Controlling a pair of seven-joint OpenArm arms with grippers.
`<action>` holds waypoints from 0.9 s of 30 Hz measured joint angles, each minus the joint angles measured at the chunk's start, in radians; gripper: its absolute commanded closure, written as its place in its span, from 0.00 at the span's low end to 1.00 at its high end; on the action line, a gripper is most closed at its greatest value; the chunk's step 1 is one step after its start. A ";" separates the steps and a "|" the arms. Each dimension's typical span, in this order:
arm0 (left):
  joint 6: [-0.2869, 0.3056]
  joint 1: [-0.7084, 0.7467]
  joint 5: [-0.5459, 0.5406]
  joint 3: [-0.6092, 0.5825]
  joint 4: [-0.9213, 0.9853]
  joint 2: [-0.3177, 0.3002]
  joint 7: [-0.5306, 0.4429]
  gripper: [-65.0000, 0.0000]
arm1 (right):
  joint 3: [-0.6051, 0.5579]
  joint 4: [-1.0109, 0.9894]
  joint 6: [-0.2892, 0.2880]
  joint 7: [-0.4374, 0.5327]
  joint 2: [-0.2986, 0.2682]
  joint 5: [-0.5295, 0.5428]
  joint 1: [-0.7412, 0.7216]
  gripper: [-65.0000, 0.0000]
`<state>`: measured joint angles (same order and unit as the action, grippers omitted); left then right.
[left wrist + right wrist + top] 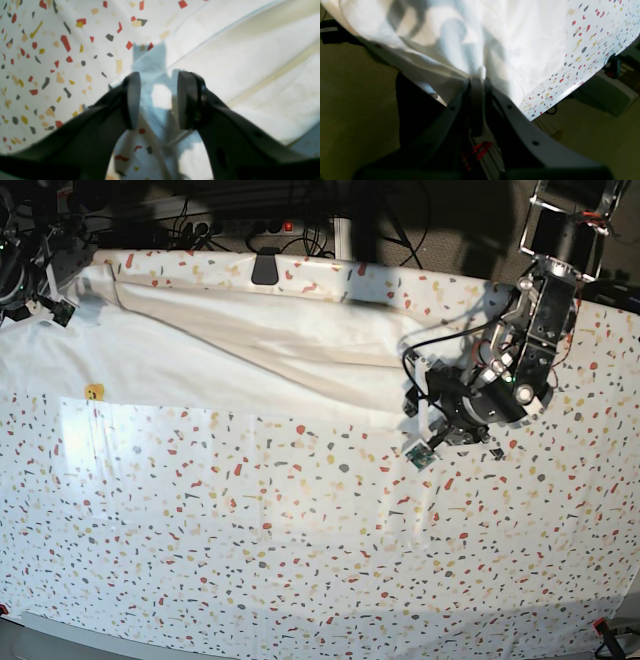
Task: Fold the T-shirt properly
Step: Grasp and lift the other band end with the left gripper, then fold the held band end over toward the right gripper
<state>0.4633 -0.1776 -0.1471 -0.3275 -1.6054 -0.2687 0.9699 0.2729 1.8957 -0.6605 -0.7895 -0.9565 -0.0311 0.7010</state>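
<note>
The white T-shirt (250, 345) lies plain side up along the far half of the table, from the left edge to about the middle right. My left gripper (158, 100) hovers open over the shirt's right-hand edge (250, 62), with nothing between its pads and the speckled cover (50, 62) to its left. In the base view that left gripper (415, 405) sits at the cloth's right end. My right gripper (477, 77) is shut on a bunched fold of the T-shirt (495, 32) at the table's far left corner, by the right arm (30, 280).
The speckled table cover (300, 530) fills the near half. A small yellow mark (93, 392) sits on the T-shirt at the left. A black clamp (265, 268) grips the far edge, with cables behind it. Floor drops away past the table edge (552, 102).
</note>
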 measured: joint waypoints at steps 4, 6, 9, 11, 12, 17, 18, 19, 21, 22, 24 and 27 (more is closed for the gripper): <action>-0.026 -0.003 0.004 0.000 0.075 0.000 -0.014 0.63 | 0.000 0.000 0.000 0.000 0.000 0.000 0.000 1.00; -0.026 -0.002 0.000 0.000 0.127 0.000 -0.027 0.63 | 0.000 0.000 0.000 0.000 0.000 0.000 0.000 1.00; -0.052 -0.008 -0.008 0.000 0.147 -0.002 -0.028 0.63 | 0.000 0.000 -0.001 0.000 0.000 0.000 0.000 1.00; -0.065 -0.008 -0.010 0.000 0.146 0.000 -0.027 0.65 | 0.000 0.000 -0.001 0.001 0.000 0.000 0.000 1.00; -0.065 -0.008 -0.009 0.000 0.143 0.000 -0.026 0.68 | 0.000 0.000 -0.001 0.000 0.000 0.000 0.000 1.00; -0.064 -0.005 -0.009 0.000 0.130 0.000 -0.017 1.00 | 0.000 0.000 -0.001 0.003 0.000 0.000 0.000 1.00; -0.064 -0.006 -0.008 0.000 0.130 0.000 -0.013 1.00 | 0.000 0.000 -0.001 0.003 0.000 0.000 0.000 1.00; -0.064 -0.006 -0.009 0.000 0.130 0.000 -0.007 1.00 | 0.000 0.000 -0.001 0.003 0.000 0.000 0.000 1.00; -0.065 -0.005 -0.008 0.000 0.119 0.000 0.002 1.00 | 0.000 0.000 -0.001 0.003 0.000 0.000 0.000 1.00; -0.065 -0.003 -0.007 0.000 0.110 -0.001 0.005 1.00 | 0.000 0.000 -0.001 0.003 0.000 0.000 0.000 1.00; -0.066 0.000 -0.006 -0.001 0.074 -0.006 0.014 1.00 | 0.000 0.000 0.002 0.003 0.000 0.000 0.000 1.00; -0.071 0.000 -0.005 -0.001 -0.019 -0.006 0.054 1.00 | 0.000 0.000 0.008 0.003 0.000 0.000 0.000 1.00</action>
<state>0.3923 -0.1780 -0.1516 -0.3283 -1.6241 -0.2749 1.0237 0.2729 1.8957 -0.6529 -0.7860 -0.9565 -0.0311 0.7010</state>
